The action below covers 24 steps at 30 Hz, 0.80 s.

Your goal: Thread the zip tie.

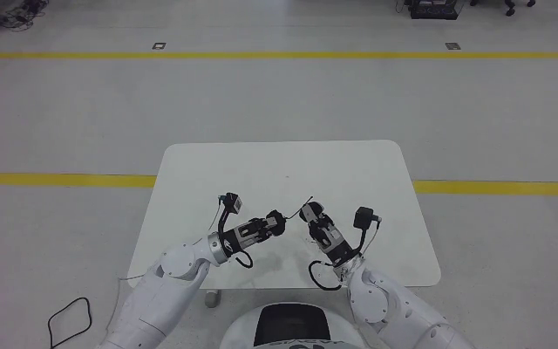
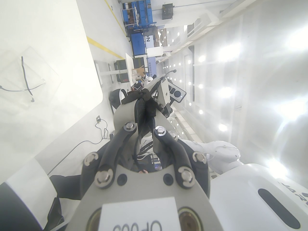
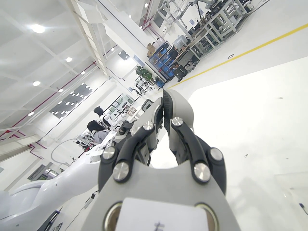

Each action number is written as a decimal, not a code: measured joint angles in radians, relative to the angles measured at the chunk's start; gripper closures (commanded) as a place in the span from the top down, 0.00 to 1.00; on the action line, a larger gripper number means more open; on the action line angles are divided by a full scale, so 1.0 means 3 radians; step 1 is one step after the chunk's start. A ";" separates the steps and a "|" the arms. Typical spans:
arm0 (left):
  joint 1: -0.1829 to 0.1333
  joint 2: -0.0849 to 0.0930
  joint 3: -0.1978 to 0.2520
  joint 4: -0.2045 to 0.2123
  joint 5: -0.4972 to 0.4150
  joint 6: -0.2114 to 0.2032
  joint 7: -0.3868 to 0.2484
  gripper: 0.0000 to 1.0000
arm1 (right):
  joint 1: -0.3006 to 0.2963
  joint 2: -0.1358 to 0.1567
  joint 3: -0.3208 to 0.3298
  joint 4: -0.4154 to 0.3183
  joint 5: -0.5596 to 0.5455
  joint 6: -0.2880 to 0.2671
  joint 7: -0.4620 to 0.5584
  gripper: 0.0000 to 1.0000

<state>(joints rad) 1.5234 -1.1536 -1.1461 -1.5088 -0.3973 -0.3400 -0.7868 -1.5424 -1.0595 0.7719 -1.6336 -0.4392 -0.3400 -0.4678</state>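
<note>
Top view: both arms are bent in over the near part of the white surface (image 1: 288,166), their tips turned toward each other. The left hand (image 1: 277,218) and right hand (image 1: 307,212) sit just apart. A thin black zip tie (image 1: 299,206) runs between them, held off the surface and slanting up past the right hand's tip. No closed loop can be made out, so I judge that the pick-up is done and the threading itself, tail through head, is still to do or only begun. The head is too small to find.

Left wrist view: the left hand (image 2: 145,98) has its fingers pressed together, with something black caught at the tips, most likely one end of the tie. It points sideways along the surface (image 2: 60,109), not down at it. Well away lies a clear tray (image 2: 48,73) holding spare zip ties (image 2: 25,78).

Right wrist view: the right hand (image 3: 164,98) is also pressed together, pinching the zip tie (image 3: 163,88). A short black tip pokes out beyond the pads. This hand is raised above the surface (image 3: 252,109) and aimed out level.
</note>
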 measured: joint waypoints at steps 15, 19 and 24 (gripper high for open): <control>0.0000 0.0000 0.0000 0.0000 0.0000 0.0000 0.0000 0.00 | -0.0043 -0.0048 0.0068 0.0061 -0.0104 0.0000 0.0004 0.00; 0.0000 0.0000 0.0000 0.0000 0.0000 0.0000 0.0000 0.00 | -0.0073 -0.0061 0.0112 0.0065 -0.0101 0.0000 0.0004 0.00; 0.0000 0.0000 0.0000 0.0000 0.0000 0.0000 0.0000 0.00 | -0.0104 -0.0083 0.0154 0.0044 -0.0093 0.0006 0.0051 0.00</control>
<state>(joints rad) 1.5234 -1.1536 -1.1461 -1.5088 -0.3973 -0.3400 -0.7868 -1.5734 -1.0844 0.8181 -1.6206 -0.4671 -0.3381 -0.4525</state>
